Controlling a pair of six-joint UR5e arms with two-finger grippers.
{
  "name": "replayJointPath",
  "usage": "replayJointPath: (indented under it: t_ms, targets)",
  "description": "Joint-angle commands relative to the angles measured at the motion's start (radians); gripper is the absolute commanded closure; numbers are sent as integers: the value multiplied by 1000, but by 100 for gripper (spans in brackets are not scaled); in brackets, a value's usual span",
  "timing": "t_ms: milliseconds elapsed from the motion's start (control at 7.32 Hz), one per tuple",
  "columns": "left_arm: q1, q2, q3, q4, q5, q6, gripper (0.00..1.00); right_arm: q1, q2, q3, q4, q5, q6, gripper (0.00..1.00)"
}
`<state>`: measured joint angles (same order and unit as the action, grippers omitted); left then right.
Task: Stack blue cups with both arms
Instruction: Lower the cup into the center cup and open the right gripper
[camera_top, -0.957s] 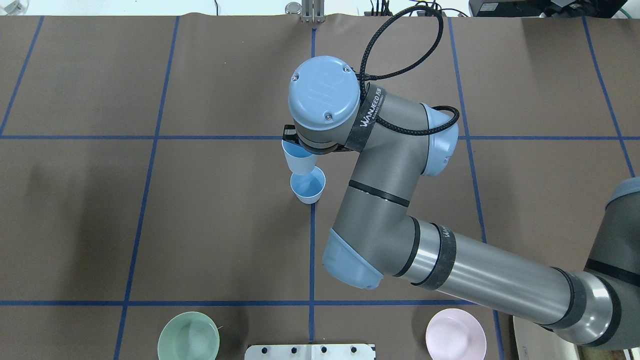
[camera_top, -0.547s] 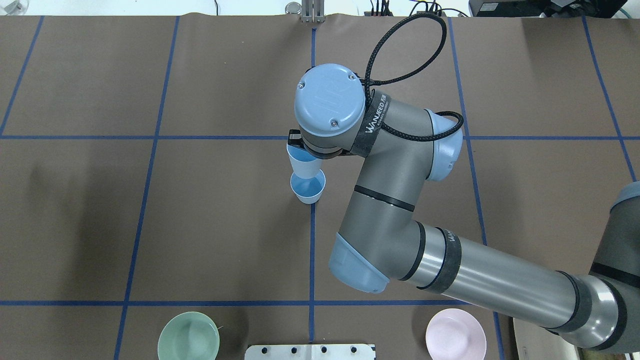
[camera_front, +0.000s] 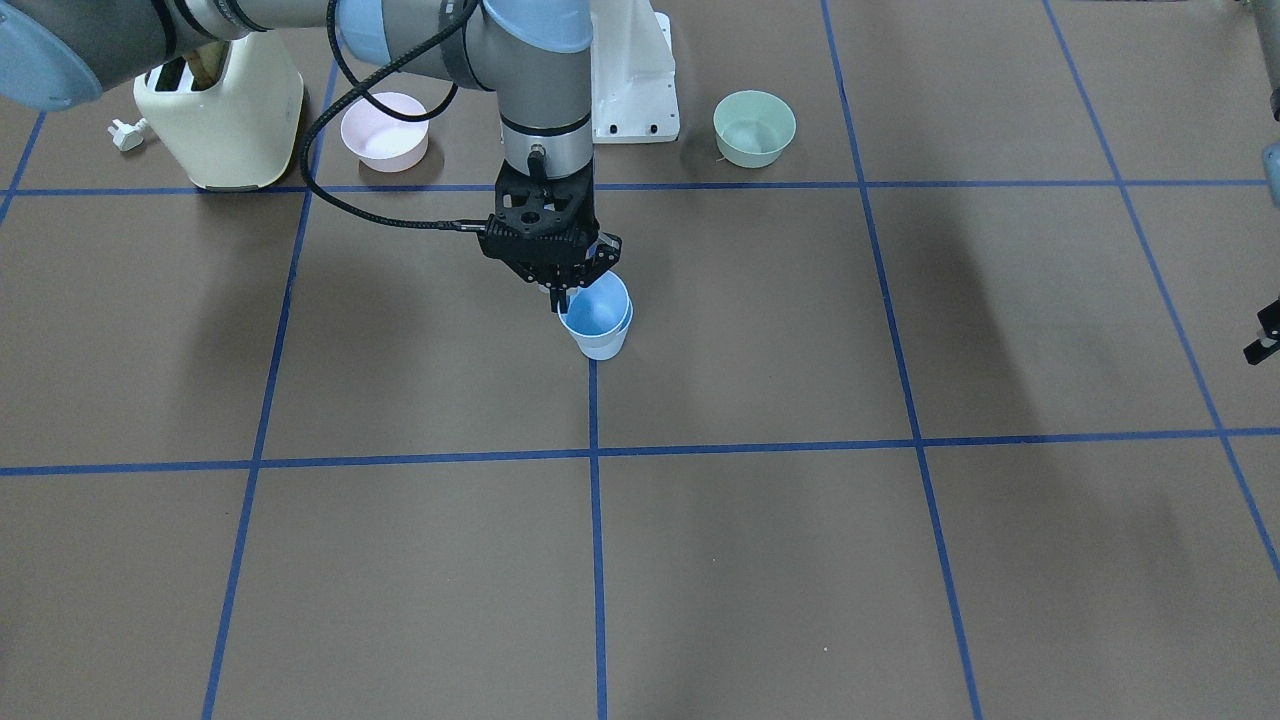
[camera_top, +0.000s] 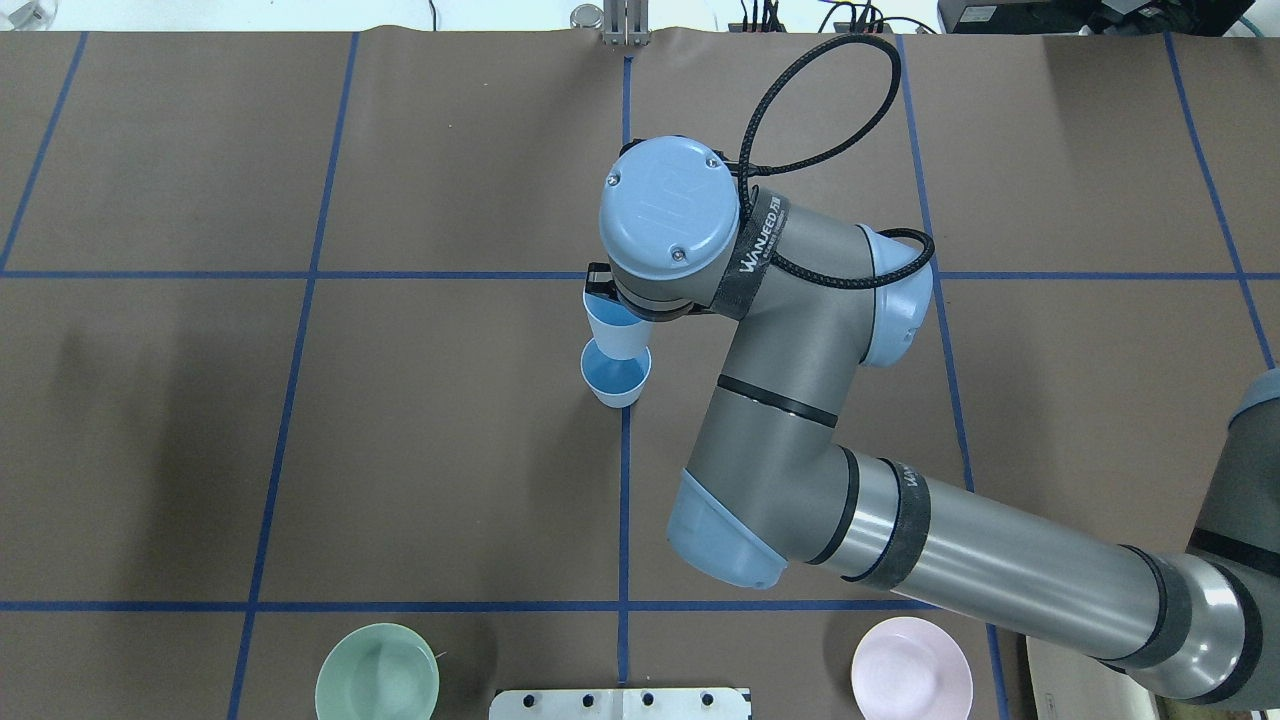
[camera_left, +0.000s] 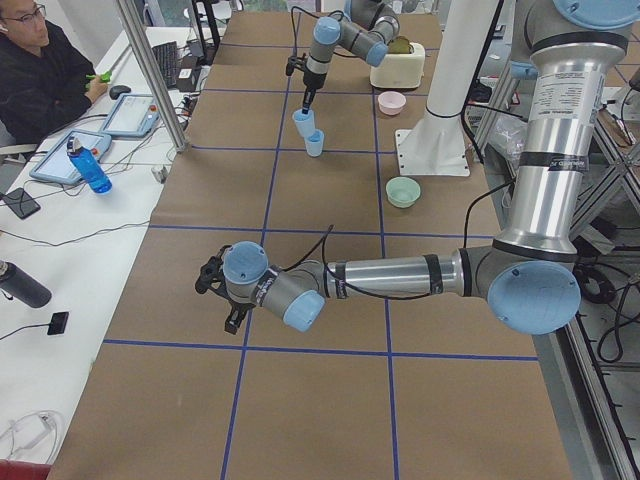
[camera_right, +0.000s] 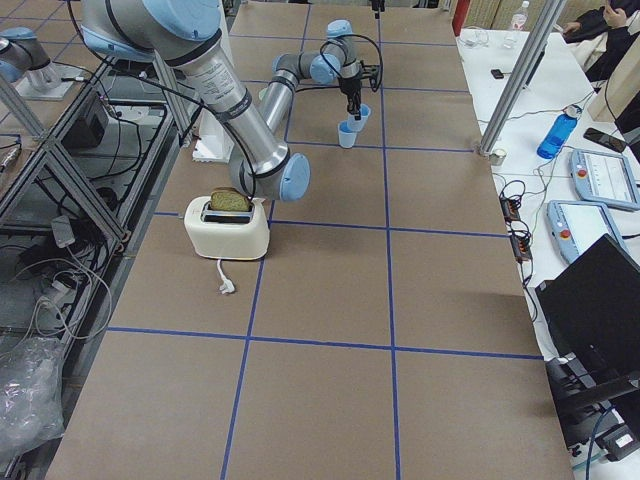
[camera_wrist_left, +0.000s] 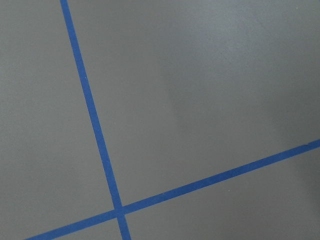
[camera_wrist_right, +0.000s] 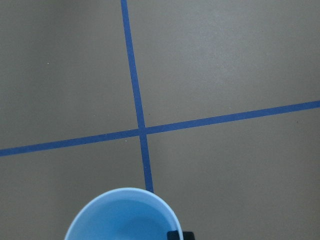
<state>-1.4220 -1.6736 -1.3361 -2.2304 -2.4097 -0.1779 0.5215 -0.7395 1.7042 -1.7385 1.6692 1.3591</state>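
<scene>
My right gripper (camera_front: 563, 297) is shut on the rim of one light-blue cup (camera_front: 597, 308) and holds it just above the table's middle. In the overhead view this held cup (camera_top: 617, 330) overlaps the far edge of the second blue cup (camera_top: 615, 376), which stands upright on the centre blue line. The standing cup (camera_front: 604, 346) sits lower than the held one and a little nearer my base. The right wrist view shows the held cup's rim (camera_wrist_right: 122, 215) at the bottom. My left gripper (camera_front: 1263, 338) is far off at the table's left side, and it is open.
A mint-green bowl (camera_top: 377, 683) and a pink bowl (camera_top: 911, 665) stand near the robot's base (camera_front: 632, 85). A cream toaster (camera_front: 220, 110) stands beside the pink bowl. Blue tape lines cross the brown table. An operator (camera_left: 40, 70) sits at a side desk.
My right arm has carried the held cup a little rightward and towards the standing cup, so the held cup now overlaps the standing cup's mouth more. The standing cup has not moved.
</scene>
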Motion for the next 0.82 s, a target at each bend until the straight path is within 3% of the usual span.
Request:
replayJointPath:
  t_ms: [0, 683]
  targets:
    - [0, 0, 0, 0, 0, 0, 2, -5, 2, 8, 1, 0, 2, 100]
    - [0, 0, 0, 0, -8, 0, 2, -43, -27, 42, -1, -20, 14, 100]
